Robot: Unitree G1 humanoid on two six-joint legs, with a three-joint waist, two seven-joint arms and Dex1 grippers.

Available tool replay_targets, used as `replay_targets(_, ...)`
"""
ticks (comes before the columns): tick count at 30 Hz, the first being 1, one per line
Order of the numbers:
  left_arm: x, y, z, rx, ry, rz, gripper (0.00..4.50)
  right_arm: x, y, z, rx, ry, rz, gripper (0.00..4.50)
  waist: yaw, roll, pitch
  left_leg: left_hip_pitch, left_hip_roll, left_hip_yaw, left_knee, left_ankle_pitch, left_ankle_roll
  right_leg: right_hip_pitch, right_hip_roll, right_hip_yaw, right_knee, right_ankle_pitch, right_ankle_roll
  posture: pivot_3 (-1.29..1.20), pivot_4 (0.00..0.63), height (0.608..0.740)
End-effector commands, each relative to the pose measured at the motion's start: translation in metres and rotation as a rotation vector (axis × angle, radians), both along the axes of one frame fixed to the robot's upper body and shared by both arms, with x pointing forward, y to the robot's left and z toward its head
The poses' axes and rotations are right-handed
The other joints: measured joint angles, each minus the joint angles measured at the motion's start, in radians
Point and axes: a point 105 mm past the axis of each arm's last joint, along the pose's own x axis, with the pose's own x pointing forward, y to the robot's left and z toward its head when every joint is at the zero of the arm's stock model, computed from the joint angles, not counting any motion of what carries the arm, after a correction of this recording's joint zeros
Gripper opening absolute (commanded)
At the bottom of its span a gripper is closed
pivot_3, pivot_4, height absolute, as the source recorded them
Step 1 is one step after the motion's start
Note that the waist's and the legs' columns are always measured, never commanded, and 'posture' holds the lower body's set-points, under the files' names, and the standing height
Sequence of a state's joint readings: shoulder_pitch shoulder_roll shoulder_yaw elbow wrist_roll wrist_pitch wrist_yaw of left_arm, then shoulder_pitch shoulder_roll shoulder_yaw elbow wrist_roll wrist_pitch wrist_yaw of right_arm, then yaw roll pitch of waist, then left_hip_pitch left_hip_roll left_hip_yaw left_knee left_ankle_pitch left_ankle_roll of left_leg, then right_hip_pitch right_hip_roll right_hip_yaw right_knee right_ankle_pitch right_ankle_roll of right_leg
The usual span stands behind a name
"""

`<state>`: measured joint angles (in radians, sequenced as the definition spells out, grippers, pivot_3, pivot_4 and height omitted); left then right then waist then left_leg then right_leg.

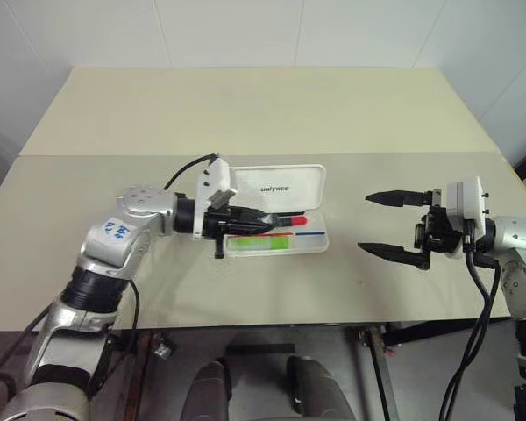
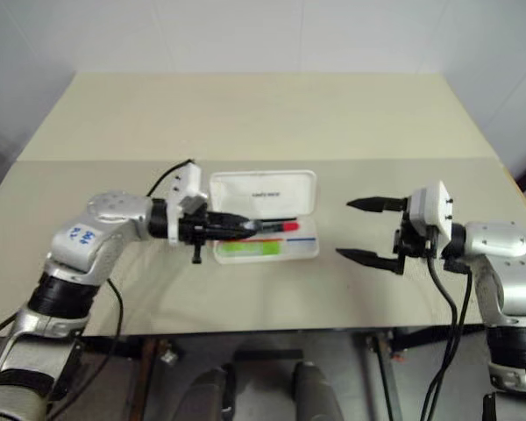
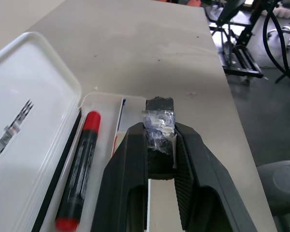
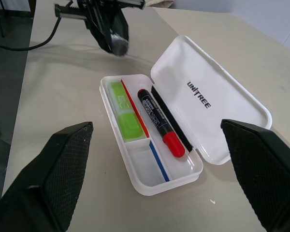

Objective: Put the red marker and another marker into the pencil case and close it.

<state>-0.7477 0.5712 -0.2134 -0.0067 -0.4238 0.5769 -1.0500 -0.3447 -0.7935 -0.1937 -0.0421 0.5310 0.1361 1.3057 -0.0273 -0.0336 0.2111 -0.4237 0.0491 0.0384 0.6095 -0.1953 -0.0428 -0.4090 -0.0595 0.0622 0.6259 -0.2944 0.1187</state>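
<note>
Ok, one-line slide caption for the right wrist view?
Open pencil case holding the red marker and green marker, framed by the open right gripper.

I read "UNITREE" in dark letters on the open lid of the pencil case (image 4: 210,101) (at its centre); the red marker (image 4: 159,122) label stays illegible.
</note>
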Motion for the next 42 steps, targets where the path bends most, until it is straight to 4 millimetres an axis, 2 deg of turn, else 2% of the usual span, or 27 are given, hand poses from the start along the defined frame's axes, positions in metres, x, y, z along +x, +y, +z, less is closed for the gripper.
replay_targets(1,0.006,-0.017,0.004,0.025,-0.047,-0.036,0.51,-0.007,-0.008,0.012,-0.003,-0.056,-0.047,4.50,0.000,0.000,0.000,0.000,0.000,0.000,0.001,0.000,0.000,0.001,0.000,0.000,0.000,0.000,0.000,0.00,0.150,0.740)
replay_targets(6,0.012,-0.037,0.000,0.038,-0.048,-0.060,0.51,-0.012,-0.010,0.007,-0.002,-0.051,-0.079,4.50,-0.001,0.000,0.000,0.000,-0.001,0.000,0.004,0.000,0.001,0.001,0.000,0.001,0.000,0.000,-0.001,0.00,0.150,0.740)
replay_targets(16,0.027,-0.071,-0.023,0.097,-0.082,-0.086,0.51,-0.018,-0.007,0.004,0.024,-0.049,-0.119,4.50,0.000,0.000,0.000,0.000,-0.001,0.000,0.004,0.000,0.001,0.002,0.000,0.002,0.000,0.000,-0.001,0.00,0.150,0.740)
replay_targets(21,0.039,-0.077,-0.035,0.129,-0.100,-0.056,0.51,-0.020,-0.004,0.005,0.034,-0.053,-0.128,4.50,0.000,0.000,0.000,0.000,-0.001,0.000,0.004,0.000,0.001,0.001,0.000,0.002,0.000,0.000,-0.001,0.00,0.150,0.740)
replay_targets(25,0.042,-0.081,-0.037,0.120,-0.098,-0.051,0.51,-0.021,-0.004,0.005,0.039,-0.051,-0.133,4.50,0.001,0.000,0.000,0.000,-0.001,0.000,0.004,0.000,0.001,0.002,0.000,0.002,-0.001,0.000,-0.001,0.00,0.150,0.740)
replay_targets(34,0.040,-0.088,-0.042,0.118,-0.079,-0.072,0.51,-0.024,-0.001,0.005,0.044,-0.040,-0.127,4.50,0.000,0.000,0.000,-0.001,-0.001,0.000,0.004,0.000,0.002,0.002,0.000,0.001,0.000,0.000,0.000,0.00,0.150,0.740)
replay_targets(35,0.041,-0.088,-0.042,0.122,-0.085,-0.069,1.13,-0.024,0.000,0.005,0.045,-0.040,-0.126,4.50,0.000,0.000,0.000,-0.001,-0.001,0.000,0.004,0.000,0.002,0.002,0.000,0.001,-0.001,0.000,0.000,0.00,0.150,0.740)
replay_targets(42,0.043,-0.093,-0.031,0.072,-0.109,-0.059,3.35,-0.023,0.000,0.006,0.048,-0.039,-0.123,4.50,0.000,0.000,0.000,-0.001,-0.001,0.000,0.004,0.000,0.002,0.002,0.000,0.001,0.000,0.001,0.003,0.00,0.150,0.740)
